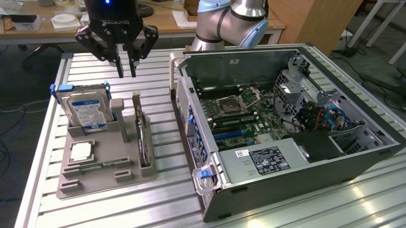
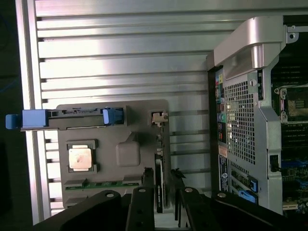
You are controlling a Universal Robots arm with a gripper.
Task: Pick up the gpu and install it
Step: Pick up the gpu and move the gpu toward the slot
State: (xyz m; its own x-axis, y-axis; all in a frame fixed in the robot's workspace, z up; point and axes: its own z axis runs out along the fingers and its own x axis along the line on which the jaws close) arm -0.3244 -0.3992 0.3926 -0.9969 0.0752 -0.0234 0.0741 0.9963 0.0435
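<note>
Grey-black gpu point(image 1: 140, 135) is seen standing on edge in a grey holder point(image 1: 92, 185) on the desk point(image 1: 159, 202); the tool point(image 1: 127, 73) is held above it, narrowly parted and empty.

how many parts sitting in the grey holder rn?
4. Drive upright at the holder's far end; gpu on edge along the exterior view's right side; CPU flat in front of the drive; memory stick nearest the camera. None seems hidden.

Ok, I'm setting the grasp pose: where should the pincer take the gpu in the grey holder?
Probably its top edge, mid-length, coming straight down: the gpu stands on edge in a slot of the grey holder, so only its upper flat faces are free to pinch.
</note>
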